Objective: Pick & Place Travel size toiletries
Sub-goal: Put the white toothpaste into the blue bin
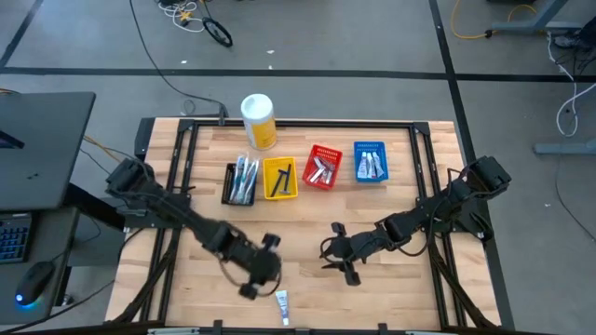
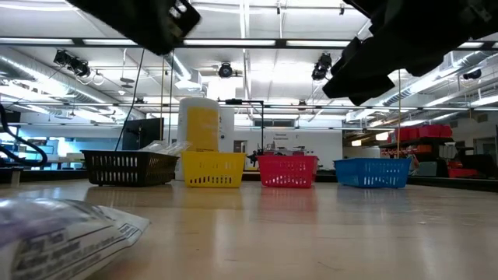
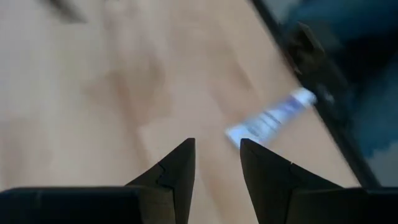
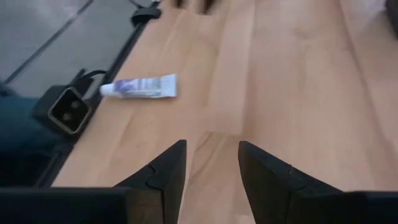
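One small white tube with blue print (image 1: pixel 282 306) lies flat on the wood near the table's near edge; it shows in the left wrist view (image 3: pixel 268 119), the right wrist view (image 4: pixel 140 86) and, very close, in the low view (image 2: pixel 62 233). My left gripper (image 1: pixel 256 279) hovers open just left of it, holding nothing. My right gripper (image 1: pixel 337 256) is open above bare wood right of centre, empty. More toiletries lie in the four baskets.
Along the far side stand a black basket (image 1: pixel 240 182), a yellow basket (image 1: pixel 280 178), a red basket (image 1: pixel 322 167) and a blue basket (image 1: pixel 370 162), with a tall yellow white-lidded canister (image 1: pixel 258 120) behind them. A black frame rail (image 4: pixel 68 109) runs along the near edge.
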### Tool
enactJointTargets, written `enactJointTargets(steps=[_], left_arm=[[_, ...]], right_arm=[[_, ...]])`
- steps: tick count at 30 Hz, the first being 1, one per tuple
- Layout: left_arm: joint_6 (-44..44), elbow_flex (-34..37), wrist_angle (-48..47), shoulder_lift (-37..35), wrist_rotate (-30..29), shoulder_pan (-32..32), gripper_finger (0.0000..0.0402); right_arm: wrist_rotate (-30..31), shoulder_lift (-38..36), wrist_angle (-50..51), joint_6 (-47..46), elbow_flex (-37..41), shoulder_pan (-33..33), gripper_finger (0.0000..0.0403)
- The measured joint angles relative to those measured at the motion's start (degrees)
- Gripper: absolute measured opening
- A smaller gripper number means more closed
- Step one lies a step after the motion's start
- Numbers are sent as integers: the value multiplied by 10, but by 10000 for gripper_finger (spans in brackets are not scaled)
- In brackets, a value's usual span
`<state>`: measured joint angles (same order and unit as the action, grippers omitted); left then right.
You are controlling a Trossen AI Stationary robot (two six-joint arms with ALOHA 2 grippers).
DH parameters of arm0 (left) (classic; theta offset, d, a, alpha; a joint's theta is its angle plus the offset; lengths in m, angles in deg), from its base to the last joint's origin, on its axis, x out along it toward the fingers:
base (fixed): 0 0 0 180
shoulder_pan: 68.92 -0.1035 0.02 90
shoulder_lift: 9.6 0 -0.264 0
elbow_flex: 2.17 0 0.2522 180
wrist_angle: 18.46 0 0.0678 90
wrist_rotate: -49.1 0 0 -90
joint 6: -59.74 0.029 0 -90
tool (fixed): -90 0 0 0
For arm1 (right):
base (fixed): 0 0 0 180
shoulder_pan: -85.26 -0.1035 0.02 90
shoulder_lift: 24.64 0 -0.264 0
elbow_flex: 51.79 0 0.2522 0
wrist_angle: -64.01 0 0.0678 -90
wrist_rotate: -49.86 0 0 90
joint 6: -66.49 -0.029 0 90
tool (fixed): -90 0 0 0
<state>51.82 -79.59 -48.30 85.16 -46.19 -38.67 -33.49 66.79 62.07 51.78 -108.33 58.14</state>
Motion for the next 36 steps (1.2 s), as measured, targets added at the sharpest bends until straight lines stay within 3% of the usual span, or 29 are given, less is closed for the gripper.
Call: enactJointTargets(steps=[11, 17, 25, 36], left_arm=[[-20, -1, 85, 83, -11, 54, 139], [-7, 0, 132, 131, -11, 58, 179], [24, 0, 138, 142, -5, 62, 246], [59, -2, 154, 200, 4, 64, 254]], right_arm=[[23, 0, -3, -14, 0, 0, 156], [23, 0, -1, -27, 0, 0, 156], [23, 0, -4, -26, 0, 0, 156], [23, 0, -4, -24, 0, 0, 156]])
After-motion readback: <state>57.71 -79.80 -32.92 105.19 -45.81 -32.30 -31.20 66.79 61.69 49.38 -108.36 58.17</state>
